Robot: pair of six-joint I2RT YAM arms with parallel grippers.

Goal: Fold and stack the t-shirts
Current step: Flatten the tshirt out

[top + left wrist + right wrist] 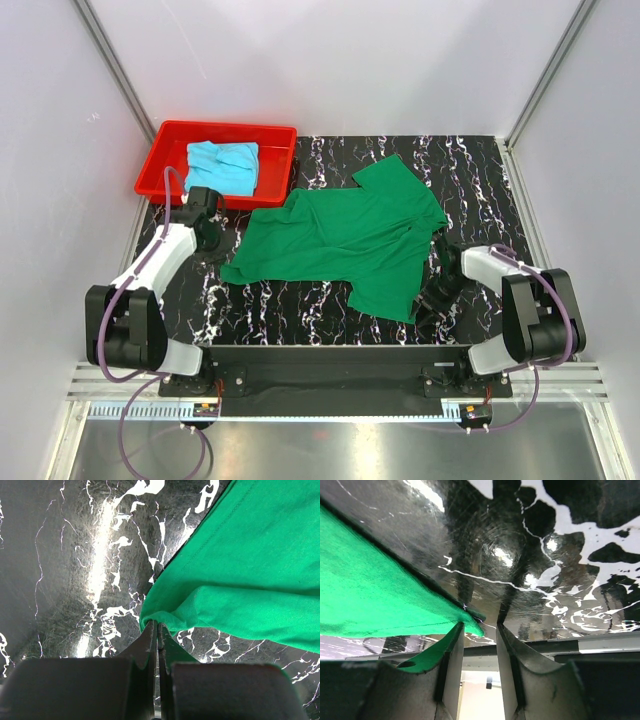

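We find the left gripper (156,626) with jaws closed, pinching a corner of the dark green t-shirt (250,555). The right gripper (480,626) has its jaws apart at the shirt's sleeve corner. The shirt lies spread on the marbled table (470,170). The cyan-blue t-shirt (222,165) lies crumpled in the red tray (158,165).

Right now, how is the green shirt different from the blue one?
The green shirt lies spread out on the table; the blue shirt sits bunched up in the red tray. The left gripper pinches the green shirt's edge; no gripper holds the blue shirt. Both are plain, with no prints.
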